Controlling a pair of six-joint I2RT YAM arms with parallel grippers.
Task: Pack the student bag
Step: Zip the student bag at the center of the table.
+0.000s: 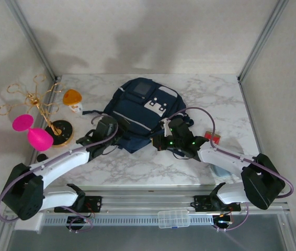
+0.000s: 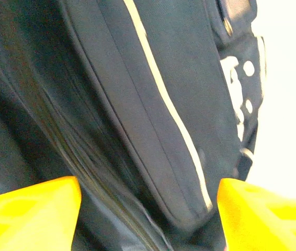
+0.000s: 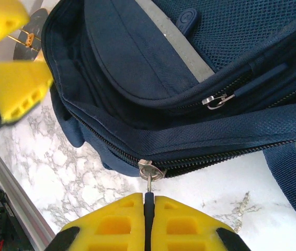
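Navy student bag (image 1: 137,112), centre frame. Right gripper (image 3: 148,219) clamped on zipper pull (image 3: 149,201); zip track extends upper left from it. Left gripper (image 2: 148,204) fingers apart, against bag's frame-left side.

A robotics lab test cell, this was. A marble-patterned table (image 1: 137,170) sat boxed in by plain white panels (image 1: 153,31) on aluminium-profile posts (image 1: 33,39). The left arm (image 1: 64,162) and the right arm (image 1: 226,157) were bolted to a metal rail (image 1: 148,201) along the near edge, and purple cables (image 1: 192,109) looped loose off both.
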